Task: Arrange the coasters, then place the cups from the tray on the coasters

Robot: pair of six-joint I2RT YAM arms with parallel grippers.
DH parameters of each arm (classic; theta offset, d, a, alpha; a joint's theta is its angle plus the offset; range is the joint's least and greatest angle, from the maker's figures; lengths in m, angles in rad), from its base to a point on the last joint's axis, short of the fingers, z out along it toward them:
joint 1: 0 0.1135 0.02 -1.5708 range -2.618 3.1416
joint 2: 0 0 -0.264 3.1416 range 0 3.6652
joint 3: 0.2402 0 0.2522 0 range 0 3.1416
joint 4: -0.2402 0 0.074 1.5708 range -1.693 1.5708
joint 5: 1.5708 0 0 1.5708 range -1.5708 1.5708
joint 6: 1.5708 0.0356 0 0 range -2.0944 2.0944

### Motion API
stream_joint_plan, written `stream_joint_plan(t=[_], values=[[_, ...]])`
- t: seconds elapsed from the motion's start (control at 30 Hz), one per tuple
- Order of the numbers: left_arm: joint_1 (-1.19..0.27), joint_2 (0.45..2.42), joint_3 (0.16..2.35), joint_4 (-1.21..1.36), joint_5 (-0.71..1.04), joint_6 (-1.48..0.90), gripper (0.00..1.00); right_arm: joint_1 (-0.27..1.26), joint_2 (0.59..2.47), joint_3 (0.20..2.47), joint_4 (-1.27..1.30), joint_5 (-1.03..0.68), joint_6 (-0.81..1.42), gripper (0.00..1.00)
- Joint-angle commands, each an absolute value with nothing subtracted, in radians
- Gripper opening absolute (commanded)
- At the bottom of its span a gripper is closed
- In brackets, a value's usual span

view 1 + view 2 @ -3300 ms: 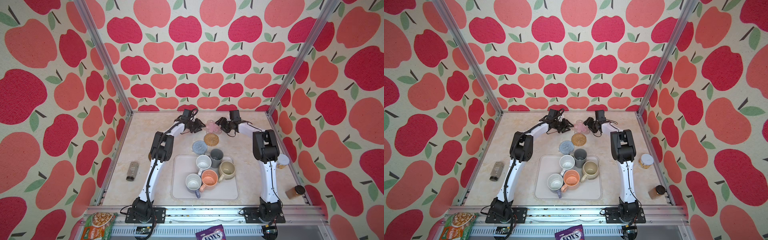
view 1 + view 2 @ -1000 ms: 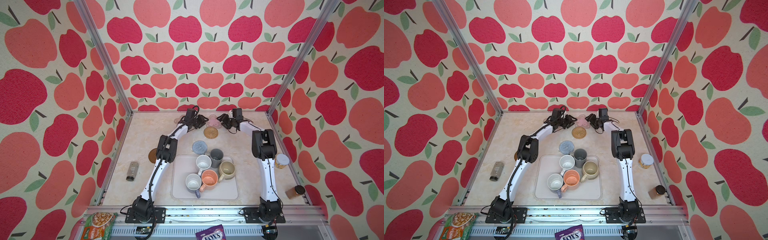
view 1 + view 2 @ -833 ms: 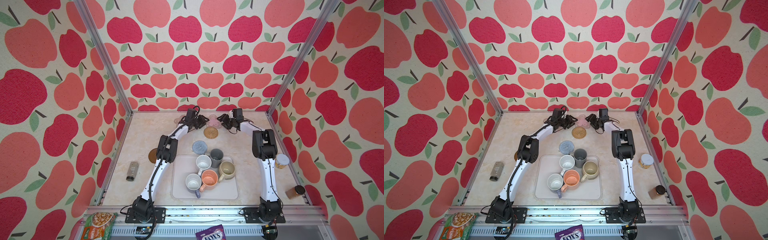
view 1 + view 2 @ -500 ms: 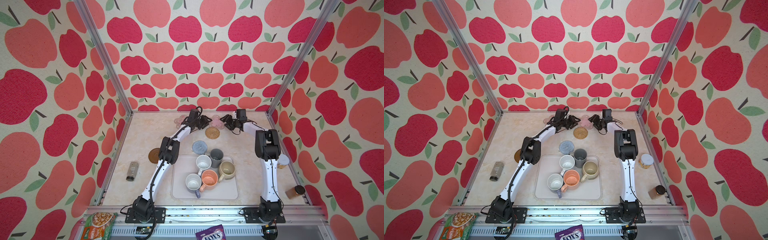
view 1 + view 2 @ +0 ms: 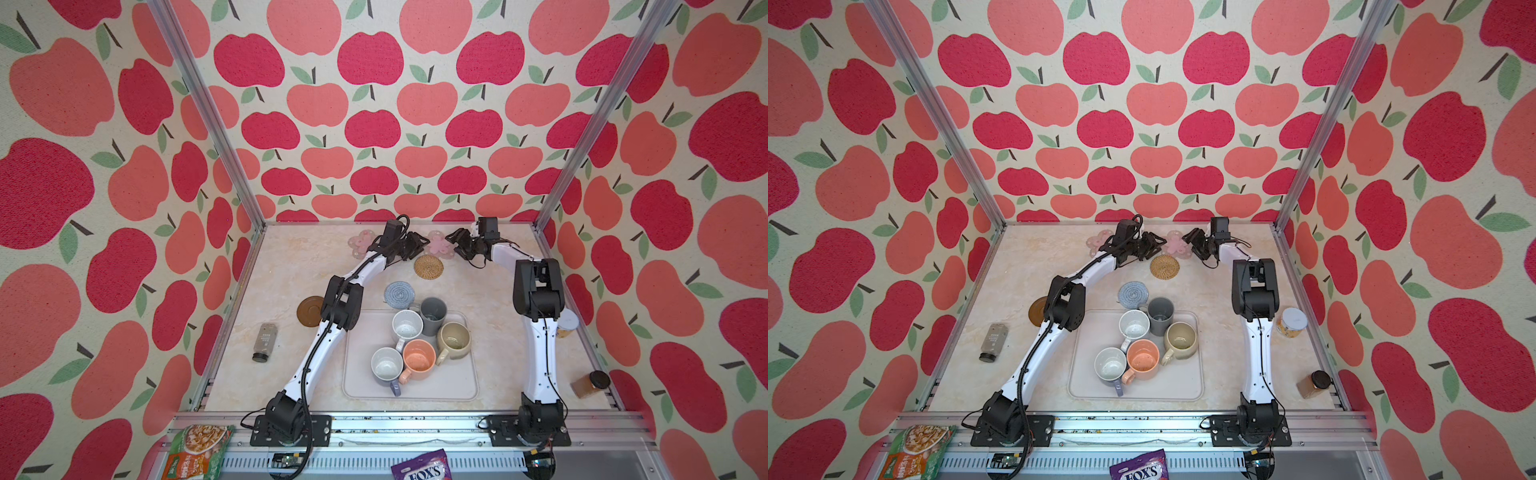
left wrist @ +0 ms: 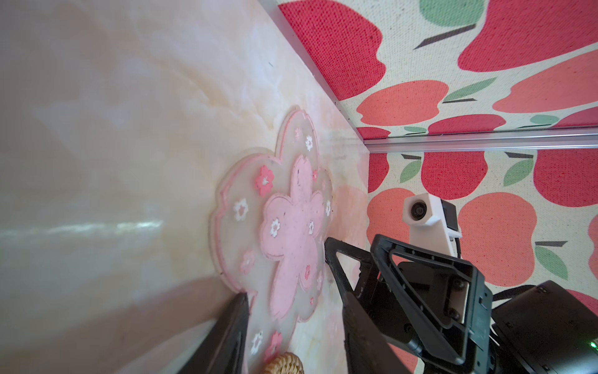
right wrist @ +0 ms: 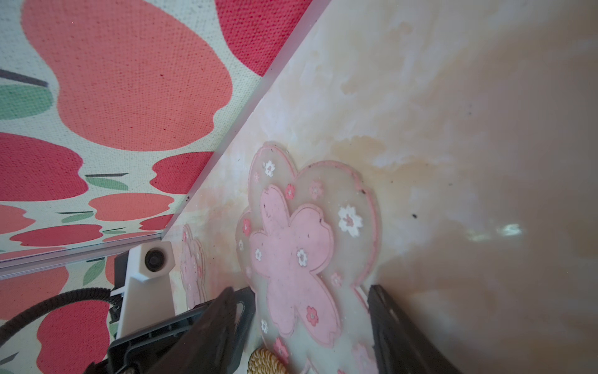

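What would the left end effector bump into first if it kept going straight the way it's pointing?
Probably the pink flower coaster: it lies flat right in front of the left end effector. Just beyond it is the right end effector, facing back, though depth is unclear.

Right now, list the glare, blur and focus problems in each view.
Left wrist view: the flower coaster is sharp, the near tabletop is smeared soft, with a white glare streak across it. Right wrist view: the same coaster is sharp, the tabletop beside it hazy with a small bright reflection. Both top views: even light, crisp mugs, no glare.
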State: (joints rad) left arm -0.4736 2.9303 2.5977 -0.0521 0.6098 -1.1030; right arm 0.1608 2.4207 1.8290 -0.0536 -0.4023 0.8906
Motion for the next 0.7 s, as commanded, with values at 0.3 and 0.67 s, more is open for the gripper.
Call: stream_joint_plan(t=[0.3, 0.67], values=[[-0.446, 2.928, 2.530, -0.129, 0.597, -1.067, 0.50, 0.161, 2.468, 1.779, -0.137, -0.411, 0.893, 0.68], [-0.412, 2.876, 2.494, -0.144, 0.624, -1.031, 0.51, 0.161, 2.452, 1.749, -0.122, -0.413, 0.909, 0.67]])
